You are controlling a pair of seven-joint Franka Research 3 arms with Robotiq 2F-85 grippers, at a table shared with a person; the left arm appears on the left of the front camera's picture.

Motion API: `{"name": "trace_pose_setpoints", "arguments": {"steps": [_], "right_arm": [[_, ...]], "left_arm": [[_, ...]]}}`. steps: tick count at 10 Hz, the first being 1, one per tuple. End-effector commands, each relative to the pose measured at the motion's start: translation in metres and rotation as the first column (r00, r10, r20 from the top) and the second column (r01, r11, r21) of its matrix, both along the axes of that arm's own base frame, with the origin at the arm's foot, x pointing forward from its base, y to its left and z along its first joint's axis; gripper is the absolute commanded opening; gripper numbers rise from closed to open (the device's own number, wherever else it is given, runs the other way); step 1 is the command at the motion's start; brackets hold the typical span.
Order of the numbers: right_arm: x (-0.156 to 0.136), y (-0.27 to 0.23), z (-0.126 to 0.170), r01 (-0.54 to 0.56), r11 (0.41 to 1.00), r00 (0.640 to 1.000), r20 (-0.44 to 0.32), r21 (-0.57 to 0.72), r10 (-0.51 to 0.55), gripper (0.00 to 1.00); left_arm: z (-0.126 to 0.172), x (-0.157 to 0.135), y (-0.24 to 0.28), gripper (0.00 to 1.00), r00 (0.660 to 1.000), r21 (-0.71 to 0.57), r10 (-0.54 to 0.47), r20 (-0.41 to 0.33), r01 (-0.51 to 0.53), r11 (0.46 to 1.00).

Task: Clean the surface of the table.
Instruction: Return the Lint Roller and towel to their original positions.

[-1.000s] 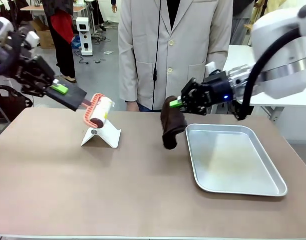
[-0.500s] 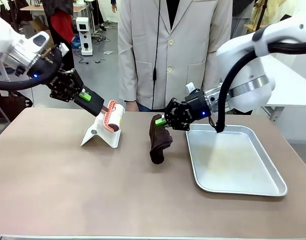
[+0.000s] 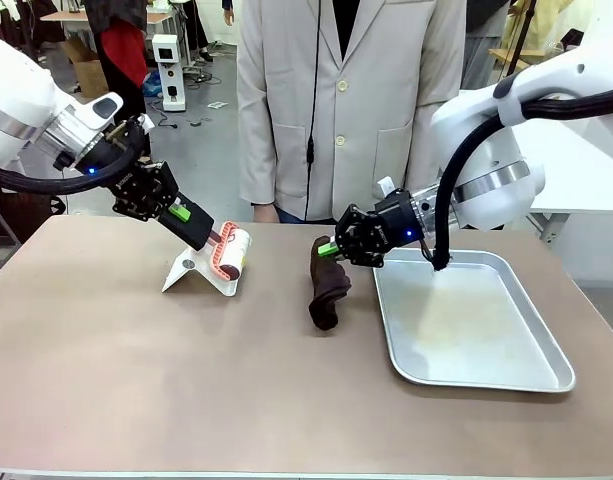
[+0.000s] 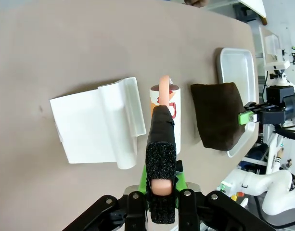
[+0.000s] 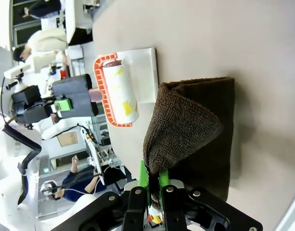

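The big brown table [image 3: 186, 380] fills the front, wide and flat. On its right side sits a shiny metal tray [image 3: 526, 375]. Just left of the tray hangs a dark brown cloth [image 3: 328, 285], its low end touching the table. The right gripper [image 3: 329, 249] pinches the cloth's top corner tight. Farther left, a white stand [image 3: 191, 270] rests on the table. The left gripper [image 3: 186, 213] squeezes the handle of a lint roller [image 3: 231, 253] in the air beside the stand. A person in a pale coat [image 3: 351, 100] stands behind the table.
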State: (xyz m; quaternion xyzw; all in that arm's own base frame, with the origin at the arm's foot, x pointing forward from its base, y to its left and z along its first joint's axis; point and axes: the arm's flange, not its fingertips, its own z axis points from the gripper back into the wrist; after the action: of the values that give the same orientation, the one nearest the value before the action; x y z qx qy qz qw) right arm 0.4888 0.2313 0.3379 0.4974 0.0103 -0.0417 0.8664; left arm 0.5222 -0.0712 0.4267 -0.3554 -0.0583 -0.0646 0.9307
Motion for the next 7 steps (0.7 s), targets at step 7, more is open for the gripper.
{"name": "trace_pose_setpoints", "arguments": {"steps": [7], "right_arm": [[0.0003,0.0037,-0.0002,0.087,0.996,0.996,0.005,-0.013,-0.087,0.09]], "left_arm": [[0.0008,0.0028,-0.0081,0.22,0.992,0.046,0.124,0.001,-0.124,0.991]]}}
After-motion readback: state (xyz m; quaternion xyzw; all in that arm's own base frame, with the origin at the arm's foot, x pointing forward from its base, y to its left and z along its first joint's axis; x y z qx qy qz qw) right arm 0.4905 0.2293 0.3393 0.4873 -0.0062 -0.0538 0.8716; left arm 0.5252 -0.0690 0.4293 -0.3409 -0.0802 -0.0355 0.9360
